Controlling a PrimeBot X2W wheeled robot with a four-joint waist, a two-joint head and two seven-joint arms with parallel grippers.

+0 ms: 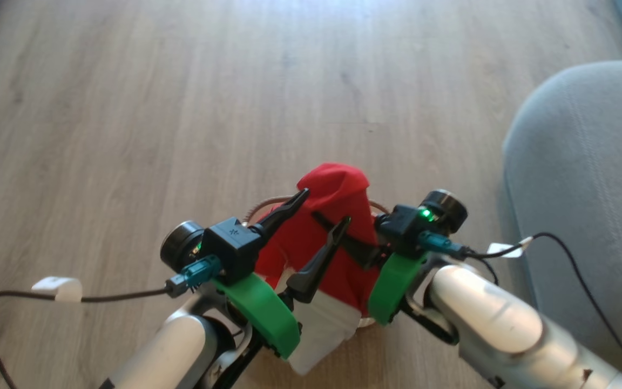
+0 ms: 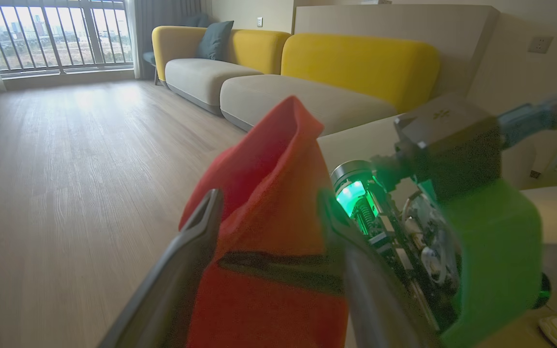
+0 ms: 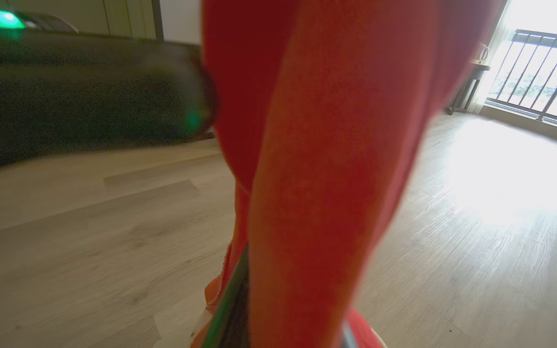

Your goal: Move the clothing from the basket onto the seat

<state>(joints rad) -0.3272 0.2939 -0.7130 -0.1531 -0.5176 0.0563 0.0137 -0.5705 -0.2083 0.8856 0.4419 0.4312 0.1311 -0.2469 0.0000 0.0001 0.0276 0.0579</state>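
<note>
ok, biggest first. the wood floor (image 1: 127, 108) is bare ahead and to the left, so there's plenty of swing room. the seat (image 1: 586, 162) sits on the robot's right with its rounded edge facing in, close beside the right arm, which is between it and the load. the clothing (image 1: 338, 186) is bunched into a peak standing over the basket (image 1: 265, 203), white panel drooping on the near side. bits of the brown rim peek out under it. it looks light, limp and not fragile. it'll sag and trail, so pinch high on a thick fold, not a single layer. right gripper (image 1: 322, 220) comes in from the right, clamped on the red fabric mid-fold. left gripper (image 1: 326, 205) has its jaws spread wide, cloth between the fingers but not pinched. my read on risks: the hanging hem could snag the basket rim and drag it, so lift clear before swinging right. the left fingers cross close over the right ones. the right arm's cable (image 1: 547, 234) hangs just beside the seat's edge.
</note>
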